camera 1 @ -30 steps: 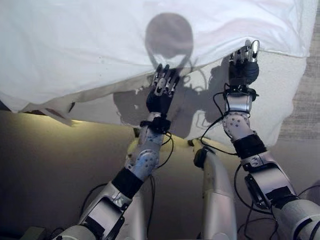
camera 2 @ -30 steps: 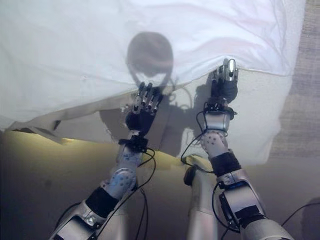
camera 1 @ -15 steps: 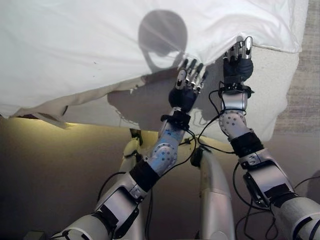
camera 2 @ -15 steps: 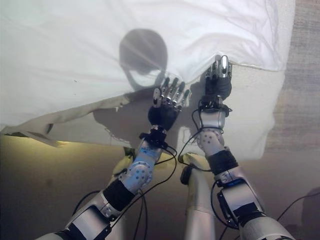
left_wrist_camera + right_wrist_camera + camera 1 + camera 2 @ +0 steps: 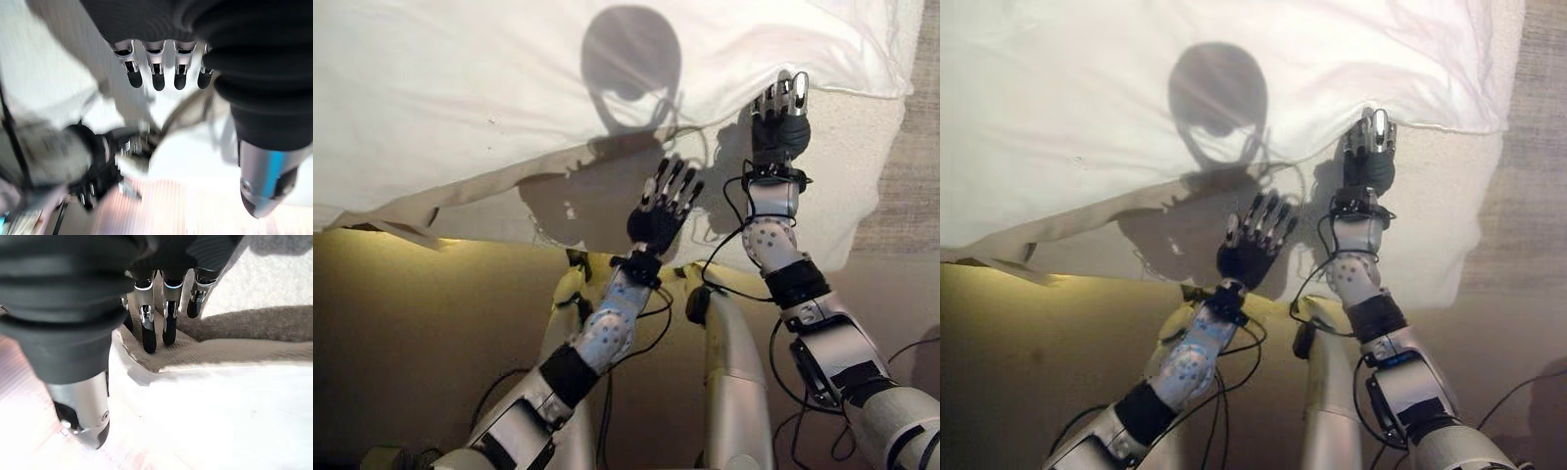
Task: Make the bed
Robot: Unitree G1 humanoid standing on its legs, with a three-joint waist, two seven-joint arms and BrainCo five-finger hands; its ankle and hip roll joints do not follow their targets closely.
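The white duvet [image 5: 509, 88] covers the upper part of the frame, and its lower edge runs from the left side up toward the upper right over the beige mattress [image 5: 847, 166]. In the centre, the left hand [image 5: 661, 211] is spread wide and holds nothing. At the upper right, the right hand [image 5: 781, 117] has its open fingers at the duvet edge.

No readable text, labels, numbers — seemingly
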